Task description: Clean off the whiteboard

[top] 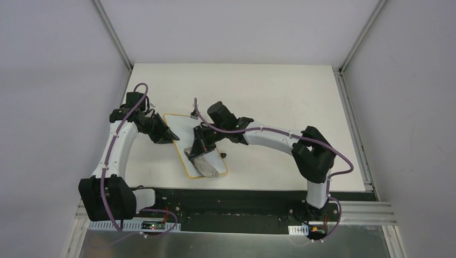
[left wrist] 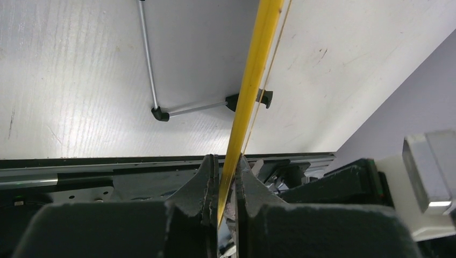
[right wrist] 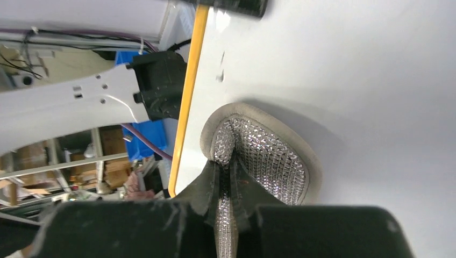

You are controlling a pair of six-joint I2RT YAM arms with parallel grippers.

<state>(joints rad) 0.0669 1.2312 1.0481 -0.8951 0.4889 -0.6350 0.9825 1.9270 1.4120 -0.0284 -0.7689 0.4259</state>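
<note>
The whiteboard (top: 182, 124) lies on the near-left part of the table (top: 279, 97), turned at a slant between the two arms, with its long sides running from far-left to near-right. Its face is white inside a thin yellow-tan rim. In the right wrist view the surface (right wrist: 349, 80) is almost blank, with only a couple of small dark marks close to the rim. The left wrist view catches the board edge-on, so its rim (left wrist: 253, 75) shows as a narrow yellow strip crossing the picture. How steeply the board tilts off the table cannot be told.

A grey pad (top: 208, 165) with a pale border and a shiny mesh face (right wrist: 269, 156) sits flat against the near-right part of the board. It covers that corner of the writing surface.

The right gripper (top: 200, 153) comes in from the right, over the board. Its fingers are pinched together on a fold of the pad (right wrist: 226, 183). The left gripper (top: 173, 135) reaches in from the left, and its two fingers are closed on the board's left rim, one on each face (left wrist: 226, 185). Its black body also shows in the right wrist view, just beyond the yellow rim.

By the rim in the left wrist view, a thin metal wire leg (left wrist: 153, 75) with black end pieces bends in an L over the table. A small black foot (left wrist: 264, 97) sits just on the rim's other side.
</note>
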